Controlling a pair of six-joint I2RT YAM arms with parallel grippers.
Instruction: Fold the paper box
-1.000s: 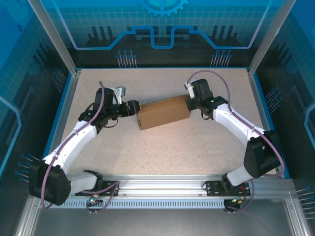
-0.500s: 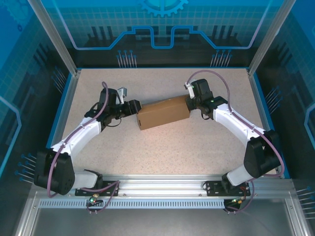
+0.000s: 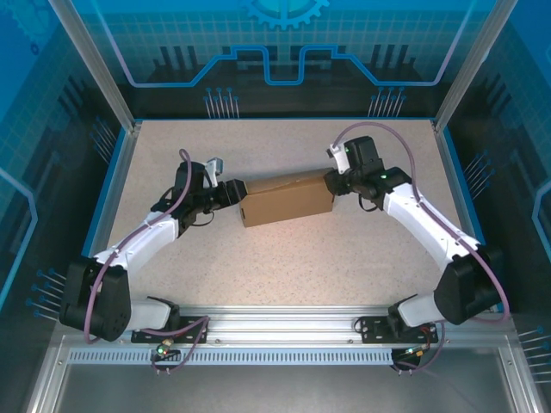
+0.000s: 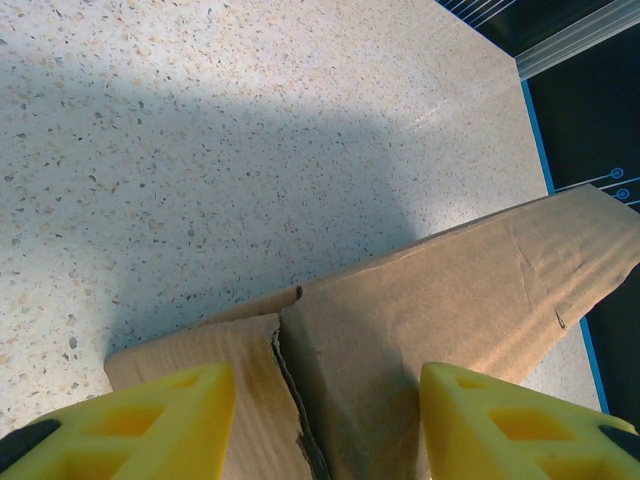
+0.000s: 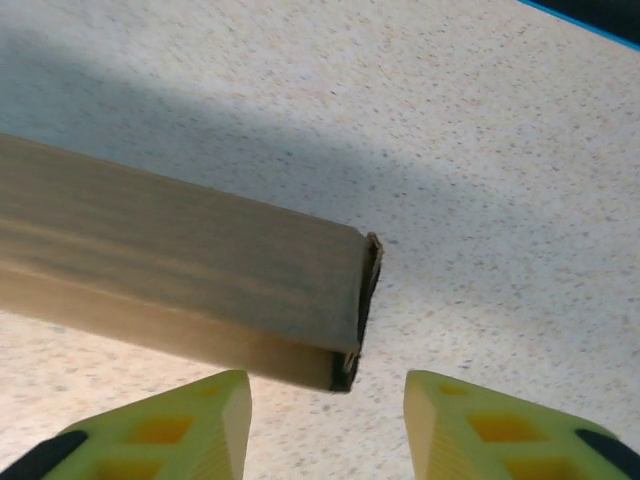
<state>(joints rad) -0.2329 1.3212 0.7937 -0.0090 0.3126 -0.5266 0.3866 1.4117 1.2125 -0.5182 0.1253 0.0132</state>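
At the middle of the table (image 3: 284, 258) — spotting the paper box (image 3: 287, 200), closed up into a long brown block, lying aslant. At its left end, finding the left gripper (image 3: 231, 191), yellow fingers (image 4: 150, 415) spread across the cardboard; cannot tell about contact. At the right end, meeting the right gripper (image 3: 331, 182) — parted, just clear of the corner.

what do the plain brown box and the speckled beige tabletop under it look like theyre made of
Plain brown box: cardboard, matte and uncoated; ragged torn edge, creases and a layered end show. Speckled beige tabletop: smooth stone-look surface with dark flecks, possibly laminate or composite; can't tell which.
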